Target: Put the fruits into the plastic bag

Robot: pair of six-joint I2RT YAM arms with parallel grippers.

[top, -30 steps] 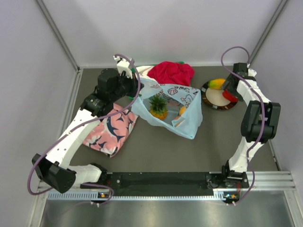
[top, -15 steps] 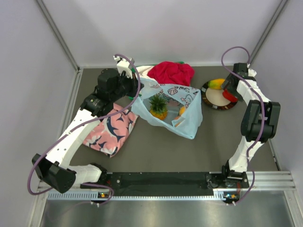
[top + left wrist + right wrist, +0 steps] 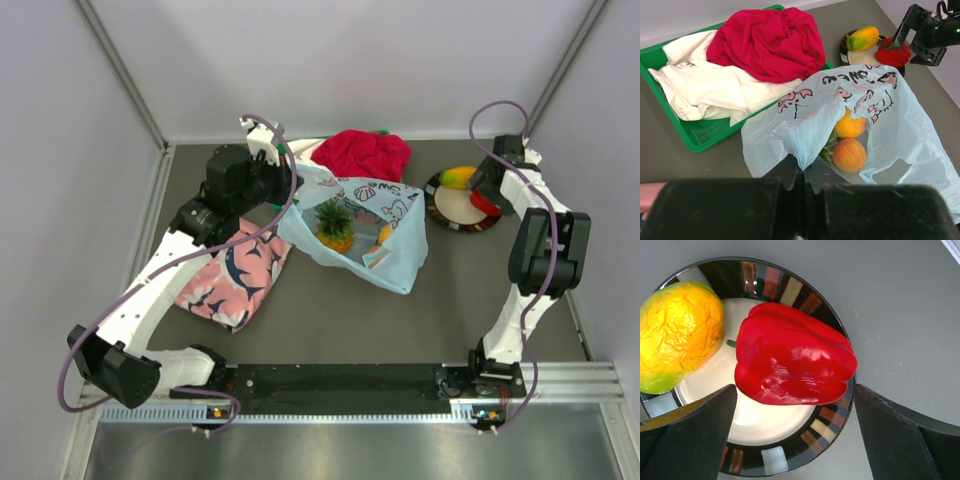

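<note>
The light-blue plastic bag (image 3: pixel 362 222) lies open mid-table. My left gripper (image 3: pixel 805 175) is shut on its rim (image 3: pixel 800 137) and holds it up. Inside lie the pineapple (image 3: pixel 334 226), a peach (image 3: pixel 849 154) and another orange fruit (image 3: pixel 850 125). The red pepper-like fruit (image 3: pixel 795 360) and the yellow-orange mango (image 3: pixel 677 335) sit on a striped plate (image 3: pixel 770 460) at the right (image 3: pixel 462 203). My right gripper (image 3: pixel 795 425) is open, hovering over the plate with a finger either side of the red fruit, not touching it.
A green tray (image 3: pixel 700 137) with red (image 3: pixel 767 42) and white (image 3: pixel 705 87) clothes stands behind the bag. A pink shark-print cloth (image 3: pixel 232 274) lies left of the bag. Walls close in on three sides.
My right gripper has shifted very slightly over the plate. The left gripper and the bag have not moved.
</note>
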